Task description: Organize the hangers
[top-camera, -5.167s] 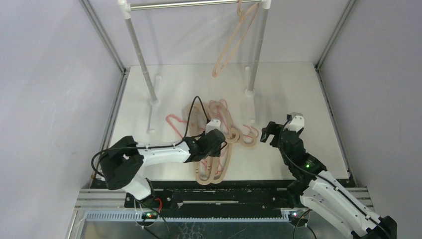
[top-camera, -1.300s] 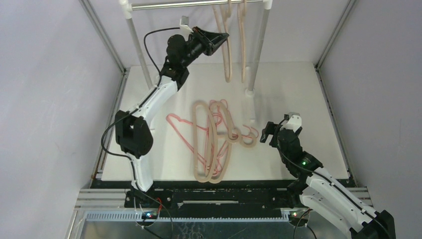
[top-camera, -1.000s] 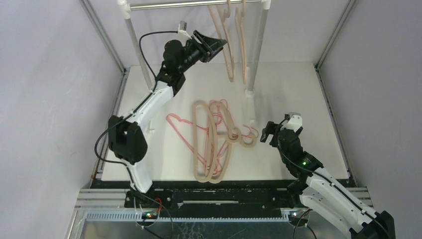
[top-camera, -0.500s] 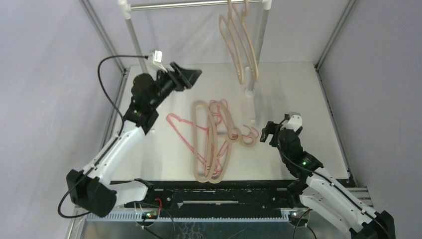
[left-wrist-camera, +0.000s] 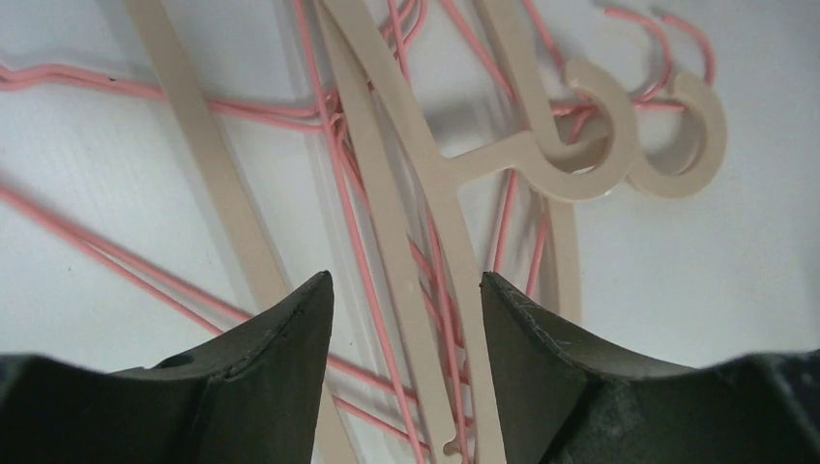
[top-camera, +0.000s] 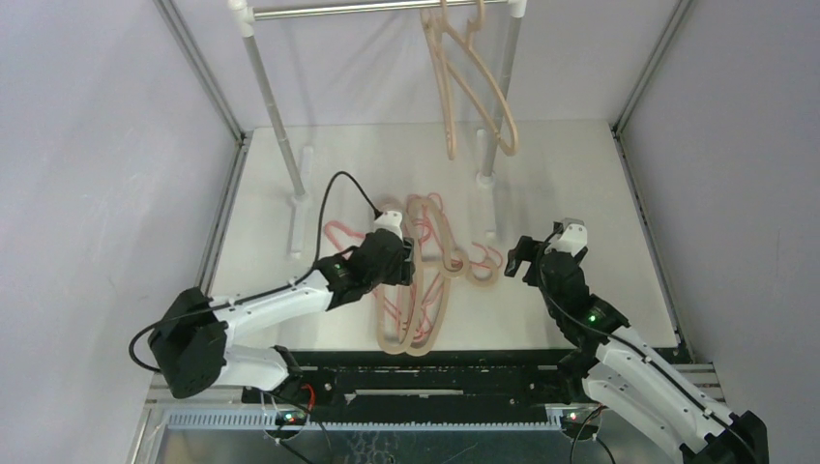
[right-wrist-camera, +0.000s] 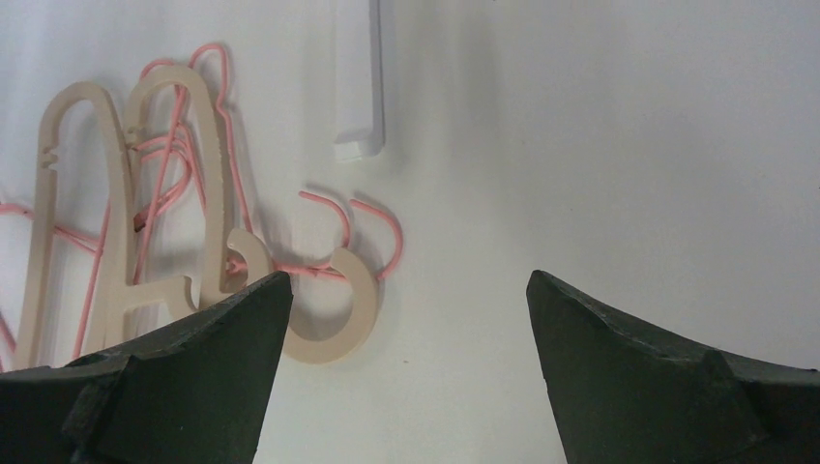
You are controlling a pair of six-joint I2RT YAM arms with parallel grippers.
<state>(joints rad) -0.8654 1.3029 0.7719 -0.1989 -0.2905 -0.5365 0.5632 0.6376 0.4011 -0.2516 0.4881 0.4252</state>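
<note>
Left wrist view shows the left tool (left-wrist-camera: pixel 403 280) half open and empty, straddling a flat beige hanger (left-wrist-camera: pixel 387 222) tangled with thin pink wire hangers (left-wrist-camera: pixel 145 89) on the bench (left-wrist-camera: pixel 754 290). Closing here likely catches a wire too and drags the pile. The right tool (right-wrist-camera: pixel 406 280) gapes wide, empty. Farther, two beige hangers (top-camera: pixel 443 97) hang on the silver rail (top-camera: pixel 338 11).

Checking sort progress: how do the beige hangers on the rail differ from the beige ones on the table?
Pose: the rail hangers hang tilted by their hooks from the silver rail; the table hangers lie flat on the table. Tangle: the rail hangers touch no other kind; the table hangers are interleaved with pink wire hangers. Only the table hangers have the open left end effector above them. Shared: thick beige frames with hooks.
</note>
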